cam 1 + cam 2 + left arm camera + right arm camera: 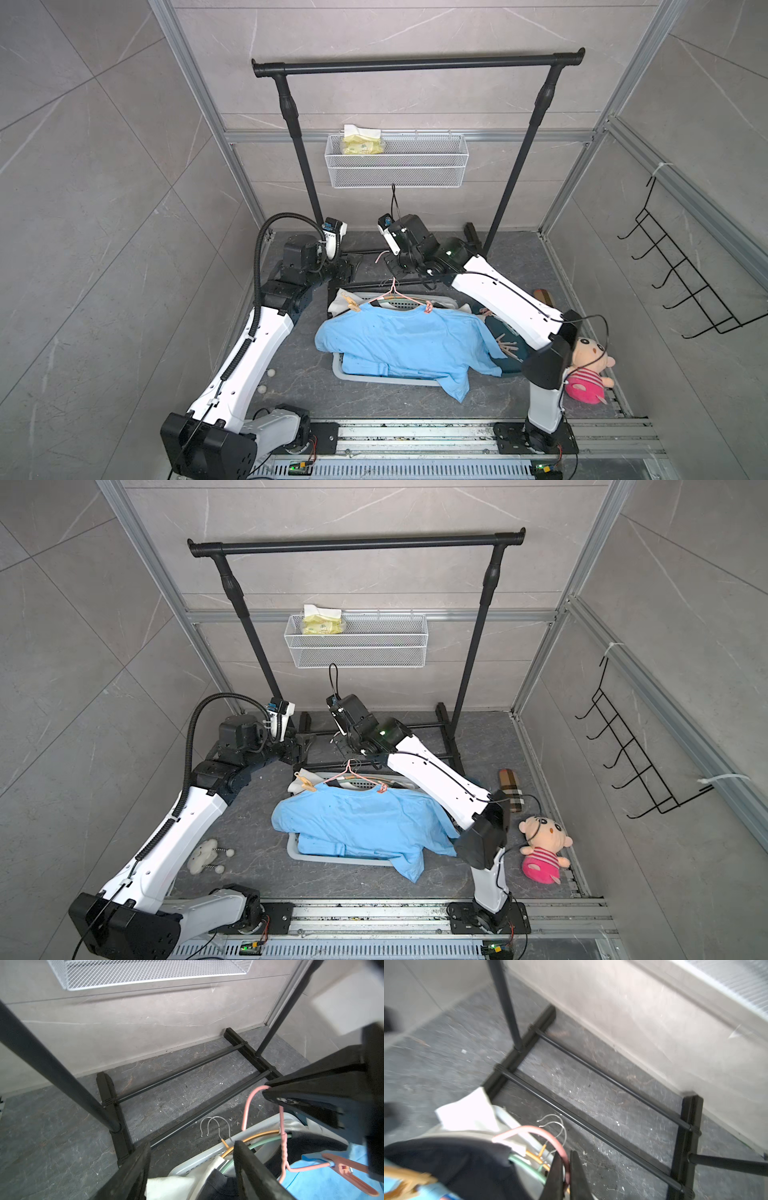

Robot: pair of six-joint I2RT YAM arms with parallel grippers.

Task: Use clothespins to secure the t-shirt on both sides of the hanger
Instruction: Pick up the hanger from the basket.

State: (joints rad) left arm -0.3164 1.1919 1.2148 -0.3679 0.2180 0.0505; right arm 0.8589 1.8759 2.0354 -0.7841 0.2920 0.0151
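We judge the pinning nearly done. Centre frame in a top view, the t-shirt (399,340) lies over a basket (374,377). A tan clothespin (353,306) sits left of the collar and a pink clothespin (428,308) sits right of it, both along the hanger (393,289).

The right hand (566,1155) pinches the hanger's pink hook. The left hand (192,1142) is spread and empty.

Next, we think, the right hand lets go of the hanger. The right wrist view is blurred, and we cannot tell whether either pin grips wire as well as cloth.

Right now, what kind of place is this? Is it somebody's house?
Probably not a house. It looks like a pretend laundry corner for testing robots. There is a black clothes rail, a grey laundry basket, and a blue t-shirt on a pink hanger.
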